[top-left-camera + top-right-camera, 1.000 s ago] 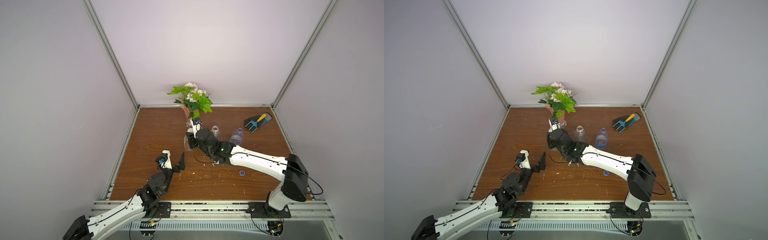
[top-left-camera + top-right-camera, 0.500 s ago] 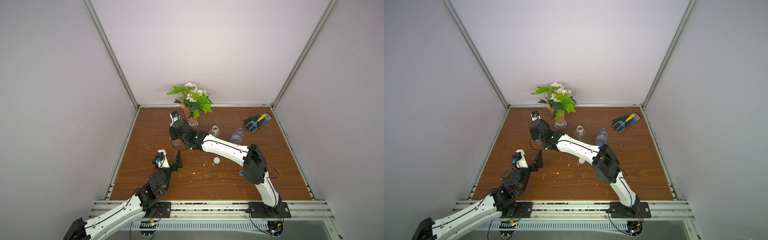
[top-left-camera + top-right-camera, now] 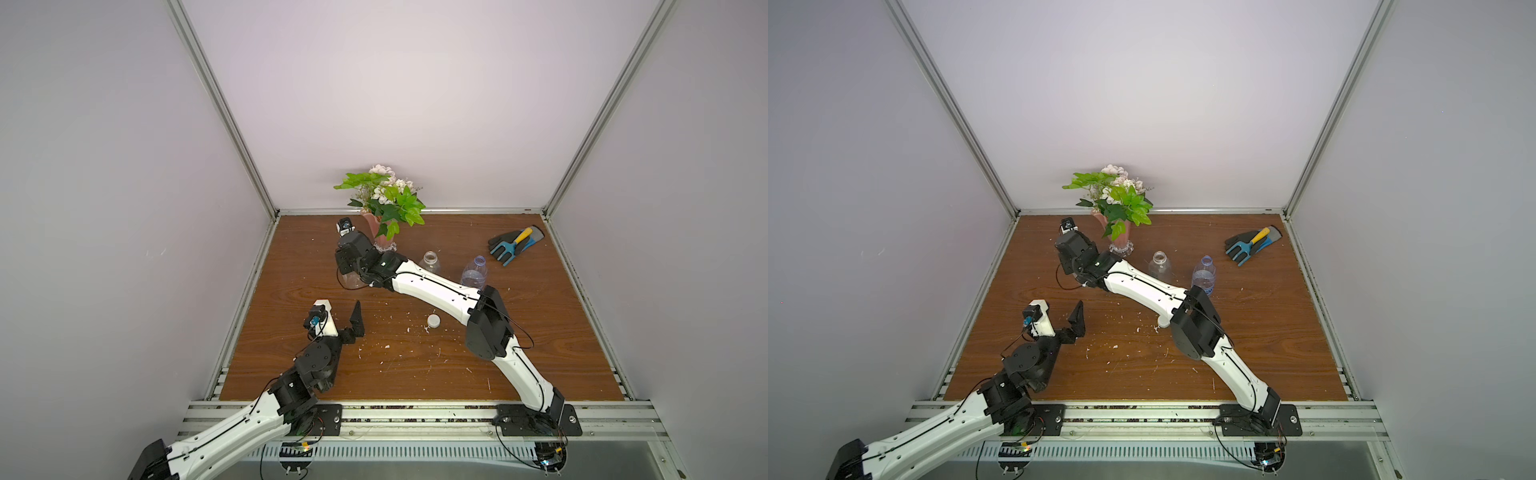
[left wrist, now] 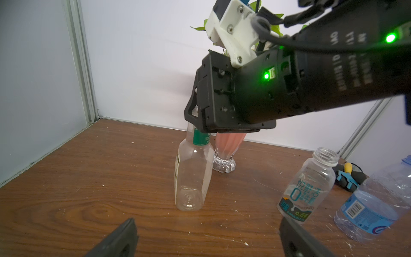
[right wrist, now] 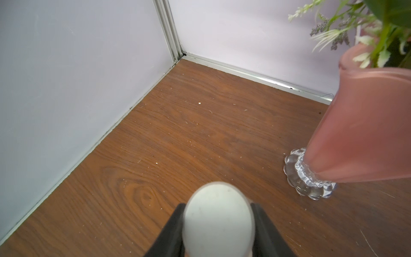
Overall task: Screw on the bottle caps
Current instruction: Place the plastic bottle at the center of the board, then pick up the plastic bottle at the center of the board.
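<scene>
My right gripper point(image 5: 218, 205) is shut on a plain white bottle cap point(image 5: 218, 222). In the left wrist view the right gripper point(image 4: 200, 111) sits at the top of the squarish clear bottle point(image 4: 193, 175) with the green neck ring; the bottle's mouth is hidden behind the fingers. In a top view that bottle point(image 3: 353, 280) stands left of the vase. A round uncapped bottle point(image 3: 430, 262) and a blue-labelled bottle point(image 3: 473, 272) stand to its right. A second white cap point(image 3: 433, 320) lies mid-table. My left gripper point(image 4: 208, 224) is open and empty, in front of the squarish bottle.
A pink vase of flowers point(image 3: 380, 235) stands just behind and right of the right gripper. A glove with a small garden tool point(image 3: 515, 245) lies at the back right. The left wall rail point(image 3: 249, 291) runs close by. White crumbs dot the wooden floor point(image 3: 395, 365).
The right gripper moved left toward the wall, and its elbow folded in over mid-table, uncovering the loose white cap. The left arm shifted slightly left and stayed open.
</scene>
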Robot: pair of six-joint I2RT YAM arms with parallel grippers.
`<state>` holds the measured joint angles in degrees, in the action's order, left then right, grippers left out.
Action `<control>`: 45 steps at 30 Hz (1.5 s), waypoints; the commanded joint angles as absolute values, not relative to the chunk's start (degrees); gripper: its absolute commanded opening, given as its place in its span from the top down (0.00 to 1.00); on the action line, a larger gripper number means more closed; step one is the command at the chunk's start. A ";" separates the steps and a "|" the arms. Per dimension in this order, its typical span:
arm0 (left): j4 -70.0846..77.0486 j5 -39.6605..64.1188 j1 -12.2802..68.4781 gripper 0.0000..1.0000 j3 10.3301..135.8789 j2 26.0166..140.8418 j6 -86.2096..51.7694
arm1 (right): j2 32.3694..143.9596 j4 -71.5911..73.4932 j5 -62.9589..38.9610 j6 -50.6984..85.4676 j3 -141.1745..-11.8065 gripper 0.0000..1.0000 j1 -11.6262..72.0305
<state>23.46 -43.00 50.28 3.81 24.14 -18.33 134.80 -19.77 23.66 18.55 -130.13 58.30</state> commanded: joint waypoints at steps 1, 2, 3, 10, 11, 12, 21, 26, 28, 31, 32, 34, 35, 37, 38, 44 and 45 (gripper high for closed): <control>23.42 -42.69 49.92 0.01 3.43 24.10 -18.86 | 134.90 -21.17 23.64 19.58 -132.45 0.62 57.68; 23.47 -42.55 49.96 0.00 3.43 24.16 -19.00 | 134.95 -21.27 23.48 19.66 -132.45 0.59 57.53; 23.55 -42.55 49.97 0.00 3.43 24.33 -19.08 | 135.01 -21.36 23.27 19.69 -132.45 0.55 57.55; 23.64 -42.21 49.92 0.01 3.47 25.33 -19.32 | 135.09 -21.86 21.99 20.33 -132.95 0.39 56.93; 23.65 -42.19 49.92 0.00 3.54 25.41 -19.33 | 135.08 -22.03 21.84 20.37 -133.14 0.38 56.86; 23.73 -42.12 49.92 0.00 3.46 25.48 -19.33 | 135.02 -22.27 21.80 20.48 -133.45 0.36 56.78; 24.15 -41.67 49.84 0.00 3.45 26.28 -19.39 | 134.50 -26.60 18.51 21.43 -139.18 0.24 56.51; 24.28 -40.98 49.83 0.01 3.51 26.76 -19.05 | 130.61 -30.63 13.46 21.80 -141.52 0.14 56.46; 24.73 -40.46 49.85 0.01 3.51 27.20 -18.77 | 128.19 -32.41 11.63 21.42 -141.31 0.11 56.60; 25.76 -39.17 49.88 0.00 3.54 28.01 -17.86 | 123.75 -35.84 9.38 20.01 -139.56 0.07 56.69; 26.24 -38.67 49.83 0.01 3.52 28.39 -17.52 | 121.84 -36.73 9.05 19.51 -137.88 0.06 56.69; 27.09 -38.18 49.83 0.00 3.72 29.67 -17.01 | 117.33 -36.96 9.04 18.53 -132.53 0.04 56.69; 27.45 -37.80 49.87 0.01 3.88 30.49 -16.67 | 114.18 -35.97 9.21 18.08 -128.09 0.03 56.69; 27.98 -36.74 49.75 0.00 4.37 32.26 -16.18 | 107.28 -31.49 10.03 17.56 -117.38 0.01 56.69; 28.42 -36.20 49.75 0.00 4.60 33.24 -16.05 | 103.50 -28.18 10.74 17.58 -111.05 0.01 56.62; 32.45 -32.39 49.75 0.00 4.68 37.42 -16.08 | 86.06 -19.78 15.65 17.40 -85.91 0.01 53.54; 33.46 -31.88 49.77 0.01 4.55 37.91 -16.08 | 84.60 -20.59 15.64 17.12 -84.04 0.01 52.17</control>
<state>29.30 -34.61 50.24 3.81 37.10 -16.75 87.46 -24.08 12.58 18.15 -88.49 55.20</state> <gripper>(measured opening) 0.995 0.992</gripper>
